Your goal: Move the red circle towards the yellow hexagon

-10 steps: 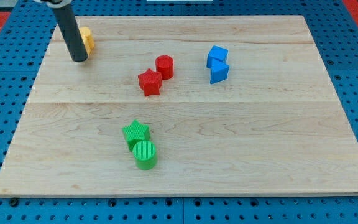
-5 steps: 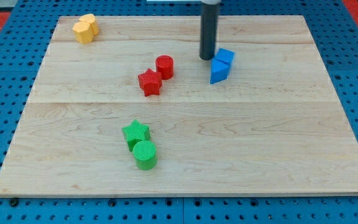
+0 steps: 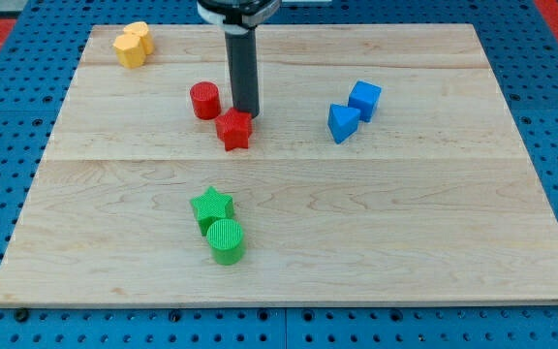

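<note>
The red circle (image 3: 204,101) stands on the wooden board, left of centre in the upper half. The yellow hexagon (image 3: 130,49) sits at the board's top left corner, touching a second yellow block (image 3: 140,35). My tip (image 3: 247,113) is down on the board to the right of the red circle, with a small gap between them. It stands just above the red star (image 3: 233,129) and seems to touch it.
A blue cube (image 3: 364,99) and a blue triangular block (image 3: 342,123) lie side by side at the right. A green star (image 3: 211,206) and a green circle (image 3: 226,241) touch each other at the lower middle. The board's top edge (image 3: 289,26) runs behind the rod.
My tip swept left from beside the blue blocks to just above the red star. The red circle slid left, away from the red star. The blue cube shifted right.
</note>
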{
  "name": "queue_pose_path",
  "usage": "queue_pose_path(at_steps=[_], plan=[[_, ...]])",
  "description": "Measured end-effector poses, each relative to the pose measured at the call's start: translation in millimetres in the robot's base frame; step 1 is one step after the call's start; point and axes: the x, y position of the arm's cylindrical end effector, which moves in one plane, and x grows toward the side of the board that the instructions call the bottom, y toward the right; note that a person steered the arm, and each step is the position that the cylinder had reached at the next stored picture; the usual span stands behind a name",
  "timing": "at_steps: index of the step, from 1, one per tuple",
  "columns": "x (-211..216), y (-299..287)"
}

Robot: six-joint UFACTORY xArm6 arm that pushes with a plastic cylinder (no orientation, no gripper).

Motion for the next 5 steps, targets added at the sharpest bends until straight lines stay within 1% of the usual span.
queue_pose_path(at_steps=[1, 2, 3, 4, 5], plan=[[-21, -57], [-78, -62], [-76, -39], [-101, -27], [-113, -71]])
